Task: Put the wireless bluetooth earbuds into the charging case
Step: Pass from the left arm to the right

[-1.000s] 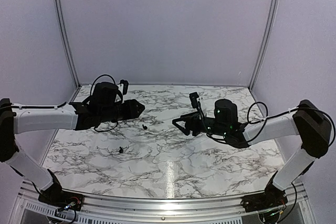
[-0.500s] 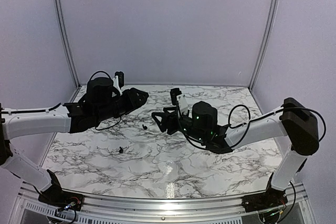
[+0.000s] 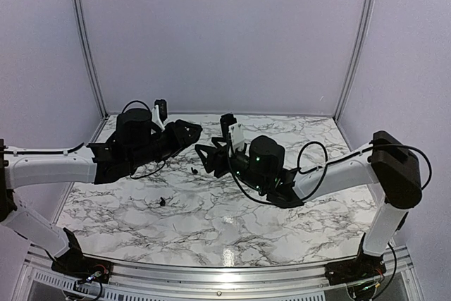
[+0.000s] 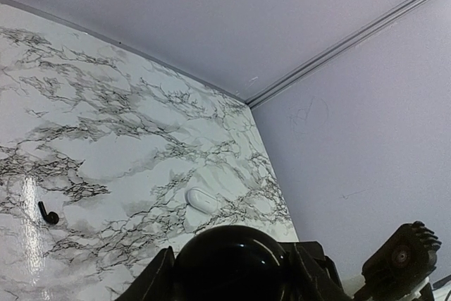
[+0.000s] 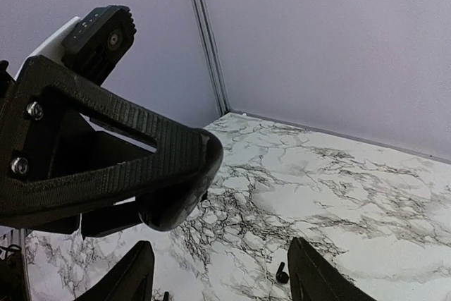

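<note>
The left end effector (image 3: pixel 189 132) is clenched on a glossy black case (image 4: pixel 229 262), held above the marble surface (image 3: pixel 232 223). In the left wrist view the case's rounded top fills the gap between the fingers (image 4: pixel 158 280). The right end effector (image 3: pixel 203 156) faces it from just beside, with its jaws released and nothing between them. In the right wrist view the two fingers (image 5: pixel 134 276) stand well apart. One black earbud (image 3: pixel 192 170) lies on the surface below the two end effectors. A second earbud (image 3: pixel 163 201) lies nearer the bases, to the left. A white case (image 4: pixel 201 199) rests shut on the surface towards the far right corner. A green light (image 3: pixel 257 158) glows on the right arm. No writing can be read on either case.
</note>
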Motion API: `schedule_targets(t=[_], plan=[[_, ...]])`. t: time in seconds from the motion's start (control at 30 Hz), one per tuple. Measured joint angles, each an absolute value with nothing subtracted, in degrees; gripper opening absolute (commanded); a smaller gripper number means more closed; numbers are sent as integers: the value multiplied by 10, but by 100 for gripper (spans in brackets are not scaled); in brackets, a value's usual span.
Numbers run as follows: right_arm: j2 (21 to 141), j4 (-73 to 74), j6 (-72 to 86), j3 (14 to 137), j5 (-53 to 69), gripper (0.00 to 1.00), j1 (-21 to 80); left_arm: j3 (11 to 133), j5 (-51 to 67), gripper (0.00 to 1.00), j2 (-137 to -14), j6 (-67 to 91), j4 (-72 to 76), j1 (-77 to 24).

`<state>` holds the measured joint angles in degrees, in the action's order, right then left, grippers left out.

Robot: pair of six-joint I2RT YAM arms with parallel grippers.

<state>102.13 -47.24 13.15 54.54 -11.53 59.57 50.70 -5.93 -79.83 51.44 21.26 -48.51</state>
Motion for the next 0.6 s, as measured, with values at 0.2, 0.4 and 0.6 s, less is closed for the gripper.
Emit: schedule_targets(t=[0.2, 0.4, 0.6], plan=[[1028, -496, 129, 546, -119, 61, 596, 503, -49, 41, -806, 529, 238, -488], [1040, -506, 121, 551, -112, 58, 597, 496, -44, 41, -813, 538, 255, -490], [1042, -519, 116, 557, -112, 53, 598, 496, -34, 40, -818, 543, 268, -493]])
